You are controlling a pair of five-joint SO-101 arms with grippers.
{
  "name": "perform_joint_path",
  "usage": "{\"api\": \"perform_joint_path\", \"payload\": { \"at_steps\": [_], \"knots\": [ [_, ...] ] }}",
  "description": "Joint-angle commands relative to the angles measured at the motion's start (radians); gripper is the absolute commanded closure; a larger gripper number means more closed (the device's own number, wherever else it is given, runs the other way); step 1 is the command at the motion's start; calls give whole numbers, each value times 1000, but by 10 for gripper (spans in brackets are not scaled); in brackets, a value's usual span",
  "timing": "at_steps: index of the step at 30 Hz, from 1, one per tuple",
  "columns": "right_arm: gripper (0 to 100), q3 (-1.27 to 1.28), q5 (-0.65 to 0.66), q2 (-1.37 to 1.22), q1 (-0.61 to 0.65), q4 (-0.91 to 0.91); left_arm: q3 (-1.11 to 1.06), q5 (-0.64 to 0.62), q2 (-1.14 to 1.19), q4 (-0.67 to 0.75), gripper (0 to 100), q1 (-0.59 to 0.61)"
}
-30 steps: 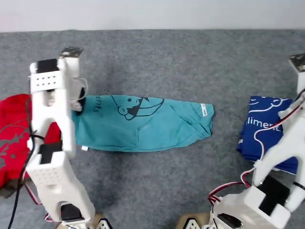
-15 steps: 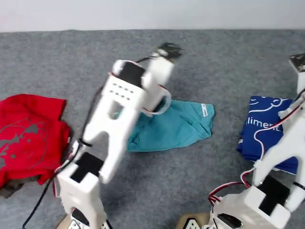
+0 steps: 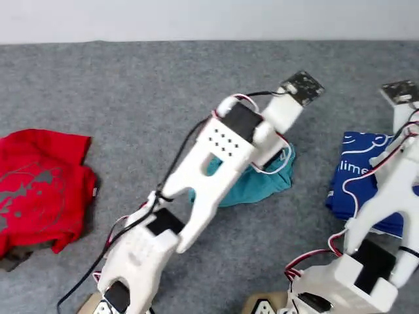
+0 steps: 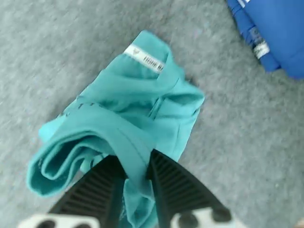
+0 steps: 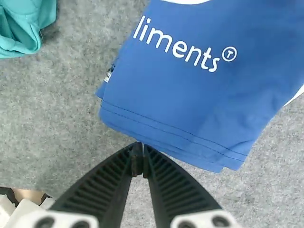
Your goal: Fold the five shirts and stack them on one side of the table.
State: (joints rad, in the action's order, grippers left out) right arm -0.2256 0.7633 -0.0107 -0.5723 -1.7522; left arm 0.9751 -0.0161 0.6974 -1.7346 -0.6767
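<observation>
A teal shirt [image 3: 243, 186] lies bunched up right of the table's middle. My left arm [image 3: 222, 144] stretches diagonally over it. In the left wrist view my left gripper [image 4: 137, 164] is shut on a doubled fold of the teal shirt [image 4: 128, 109], whose neck label faces up. A folded blue shirt [image 3: 357, 180] lies at the right side, under my right arm. My right gripper [image 5: 137, 159] is shut with nothing in it, just off the near edge of the blue shirt [image 5: 199, 80]. A red shirt [image 3: 39, 183] lies loosely spread at the far left.
The table is covered in grey carpet [image 3: 150, 85]. A dark bit of cloth [image 3: 10, 260] pokes out under the red shirt. The blue shirt's corner [image 4: 275, 33] lies close to the teal bundle.
My left arm has swung from the far left to the right, dragging the teal shirt's left end over onto its right end. The right arm has shifted only slightly.
</observation>
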Motion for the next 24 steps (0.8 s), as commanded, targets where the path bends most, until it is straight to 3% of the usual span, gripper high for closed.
{"api": "perform_joint_path", "payload": {
  "at_steps": [1, 7, 18, 24],
  "knots": [
    [987, -6, 0, 45, 12, -28, 137, -11, 75, -18, 981, -20],
    [987, -6, -35, 45, 21, -27, 180, -44, 106, -18, 828, -14],
    [987, -11, -100, 48, 203, -27, 58, -54, -112, -23, 827, 170],
    [987, -11, -112, 44, 292, -27, -150, -8, -181, -18, 825, 160]
  ]
}}
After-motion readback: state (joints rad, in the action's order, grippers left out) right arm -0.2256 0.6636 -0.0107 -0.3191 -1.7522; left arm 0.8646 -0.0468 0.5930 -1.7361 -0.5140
